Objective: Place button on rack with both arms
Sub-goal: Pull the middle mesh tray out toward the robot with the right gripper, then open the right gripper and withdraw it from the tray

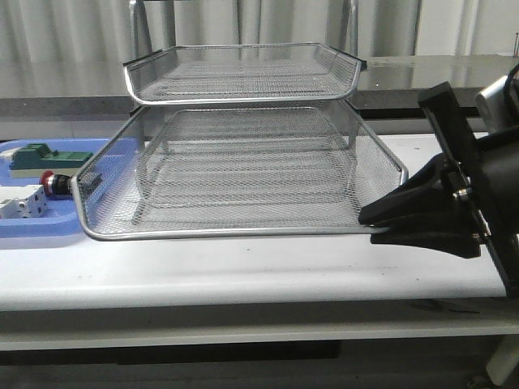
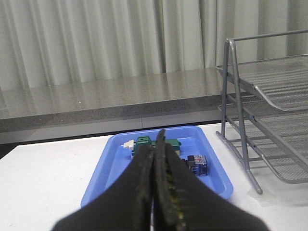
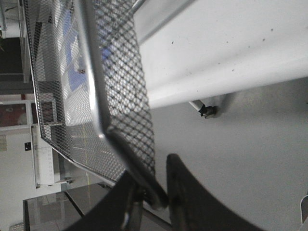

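Observation:
The rack (image 1: 243, 73) of silver wire-mesh trays stands mid-table, and its lower tray (image 1: 243, 231) reaches toward the front. My right gripper (image 1: 371, 224) is opening around that tray's front right rim; the right wrist view shows the rim (image 3: 144, 180) between the fingers (image 3: 180, 192). The button (image 1: 57, 183), with its red head, lies in the blue tray (image 1: 49, 227) at the left. In the left wrist view its black-and-blue body (image 2: 197, 165) shows beyond my left gripper (image 2: 158, 139). That gripper is shut and empty, and hovers in front of the blue tray (image 2: 110, 163). It is out of the front view.
The blue tray also holds a green block (image 1: 45, 156) (image 2: 144, 143) and a white module (image 1: 20, 203). The rack's frame legs (image 2: 243, 154) stand to the right of the blue tray. A grey counter (image 1: 438, 69) and curtains run behind the table.

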You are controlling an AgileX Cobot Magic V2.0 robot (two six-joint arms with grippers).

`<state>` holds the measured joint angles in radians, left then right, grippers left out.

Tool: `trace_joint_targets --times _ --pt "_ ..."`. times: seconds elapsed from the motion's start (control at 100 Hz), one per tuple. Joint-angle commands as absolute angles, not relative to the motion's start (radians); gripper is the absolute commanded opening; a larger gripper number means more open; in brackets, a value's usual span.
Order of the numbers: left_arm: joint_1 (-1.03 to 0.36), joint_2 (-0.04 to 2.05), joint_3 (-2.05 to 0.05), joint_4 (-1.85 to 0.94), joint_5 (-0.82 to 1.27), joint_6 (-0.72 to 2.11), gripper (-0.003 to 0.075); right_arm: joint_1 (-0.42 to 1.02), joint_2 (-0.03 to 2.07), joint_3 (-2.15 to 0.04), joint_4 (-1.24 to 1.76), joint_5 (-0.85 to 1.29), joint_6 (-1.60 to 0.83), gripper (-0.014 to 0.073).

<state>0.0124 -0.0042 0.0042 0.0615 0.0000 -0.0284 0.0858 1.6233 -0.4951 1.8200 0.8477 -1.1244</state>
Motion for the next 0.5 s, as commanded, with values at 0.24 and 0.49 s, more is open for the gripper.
trace_joint_targets --times 0.24,0.49 --pt "0.012 -0.036 0.038 0.062 -0.082 -0.043 -0.002 0.087 1.572 -0.502 1.773 0.948 -1.189 0.0472" --pt "0.012 -0.036 0.038 0.062 -0.082 -0.043 -0.002 0.082 1.457 -0.502 1.635 0.916 -1.134 0.0472"
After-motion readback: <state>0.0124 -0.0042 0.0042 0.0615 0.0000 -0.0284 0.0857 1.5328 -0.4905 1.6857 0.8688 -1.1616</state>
